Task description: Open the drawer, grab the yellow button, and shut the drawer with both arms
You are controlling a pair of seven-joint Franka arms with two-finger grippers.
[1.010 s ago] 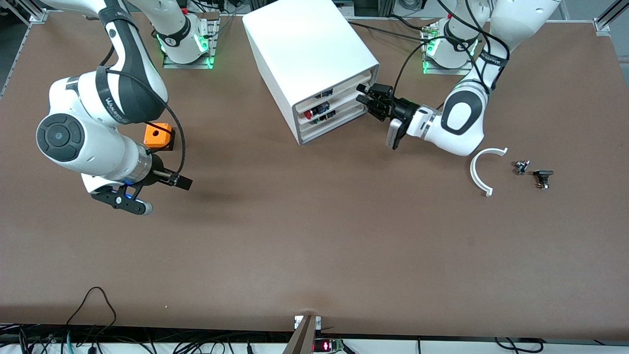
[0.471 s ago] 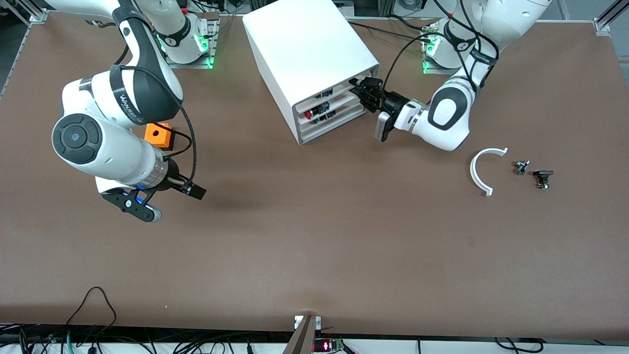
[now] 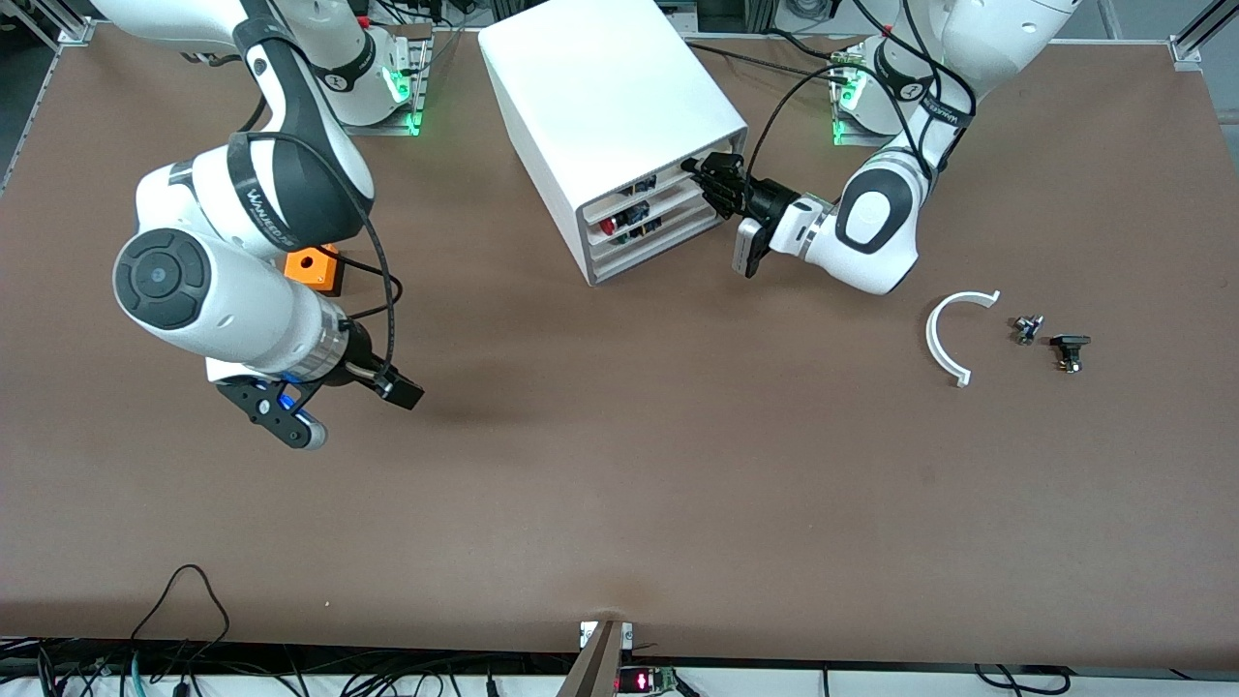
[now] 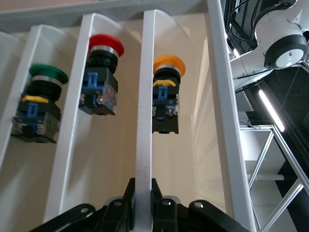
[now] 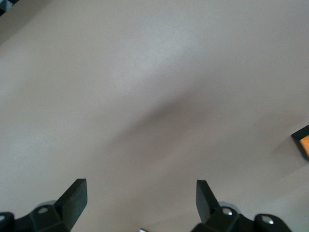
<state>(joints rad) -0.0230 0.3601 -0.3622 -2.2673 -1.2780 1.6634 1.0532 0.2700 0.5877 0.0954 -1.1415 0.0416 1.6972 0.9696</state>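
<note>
The white cabinet [image 3: 600, 106] has three drawers, all pushed in. My left gripper [image 3: 699, 172] is at the cabinet's front, at the upper drawers. In the left wrist view it [image 4: 143, 195] is shut on a white drawer lip [image 4: 145, 96]. The orange-yellow button [image 4: 168, 65] sits in the drawer on one side of that lip, and a red-capped button [image 4: 105, 46] sits on its other side. A green-capped button [image 4: 47, 73] lies one drawer further. My right gripper [image 3: 356, 414] is open and empty over bare table, and its jaws stand wide apart in the right wrist view [image 5: 141, 193].
An orange square box [image 3: 312, 267] with a round hole stands under the right arm; its corner shows in the right wrist view [image 5: 301, 142]. A white curved piece [image 3: 953, 334] and two small dark parts [image 3: 1028, 328] [image 3: 1070, 348] lie toward the left arm's end.
My left gripper has moved in to the cabinet front, onto the drawer lip. My right arm has swung toward the table's middle, staying open.
</note>
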